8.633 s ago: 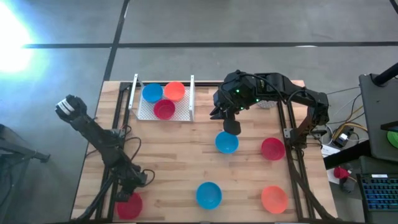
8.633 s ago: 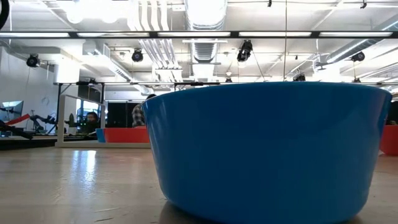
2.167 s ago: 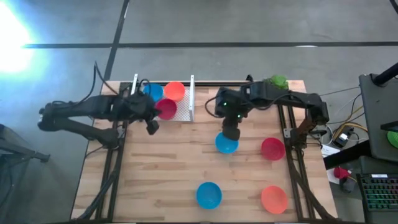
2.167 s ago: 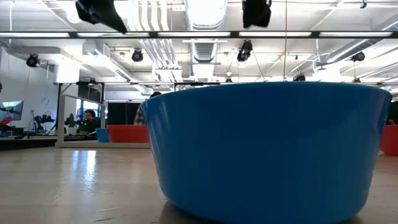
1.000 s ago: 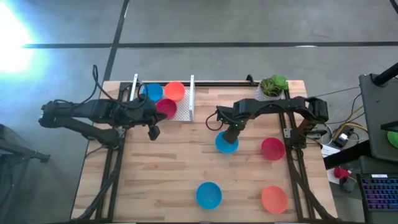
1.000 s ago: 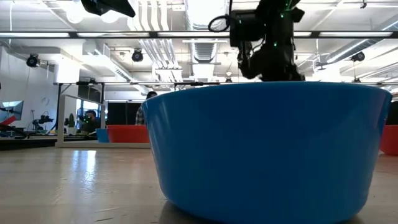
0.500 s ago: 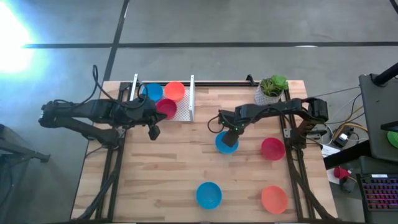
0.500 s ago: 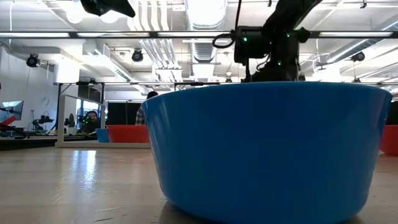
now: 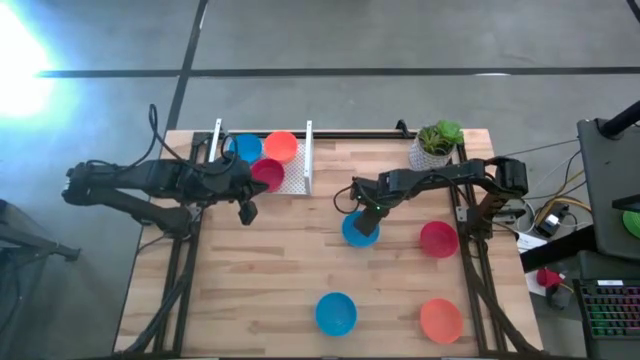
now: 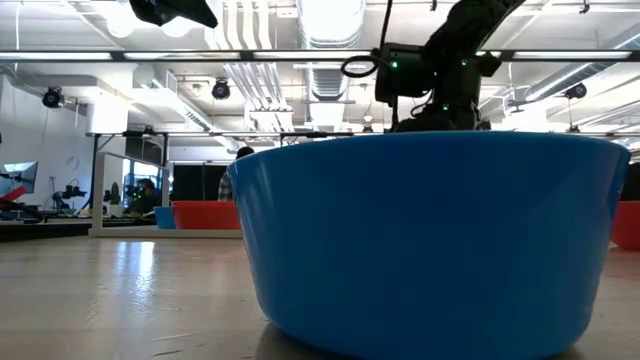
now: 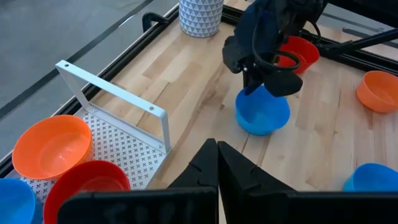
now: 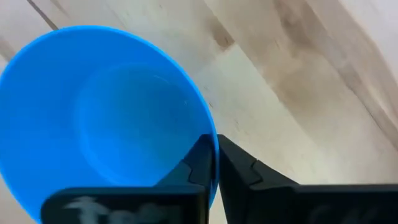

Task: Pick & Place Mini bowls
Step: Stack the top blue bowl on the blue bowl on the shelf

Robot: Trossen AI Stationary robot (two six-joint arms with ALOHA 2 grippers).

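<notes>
From the high view, the wooden counter (image 9: pixel 280 270) carries a white rack (image 9: pixel 262 172) near its far left corner, holding three mini bowls: a blue one (image 9: pixel 243 148), an orange one (image 9: pixel 281 146) and a red one (image 9: pixel 266 173) touching each other. The left end effector (image 9: pixel 246 210) hangs just beside the rack's near edge, its fingers pressed together on nothing. The right end effector (image 9: pixel 364 213) sits on the far rim of a blue bowl (image 9: pixel 359 230) at mid-counter, fingers clamped on that rim. A red bowl (image 9: pixel 438 239) lies to its right, another blue bowl (image 9: pixel 336 313) and an orange bowl (image 9: pixel 441 320) near the front edge. A potted plant (image 9: pixel 435 143) stands at the far right.

In the low view, the front blue bowl (image 10: pixel 430 240) fills most of the picture; the right arm (image 10: pixel 440 70) shows above its rim, and the gripped bowl is hidden.

In the left wrist view, the closed left fingers (image 11: pixel 214 168) point toward the right end effector (image 11: pixel 254 87), which pinches the blue bowl (image 11: pixel 262 112); the rack (image 11: pixel 118 118) with its orange bowl (image 11: pixel 51 144) and red bowl (image 11: pixel 84 186) lies alongside.

In the right wrist view, the two fingers (image 12: pixel 205 165) are closed on the wall of the blue bowl (image 12: pixel 93 118), one inside and one outside.
</notes>
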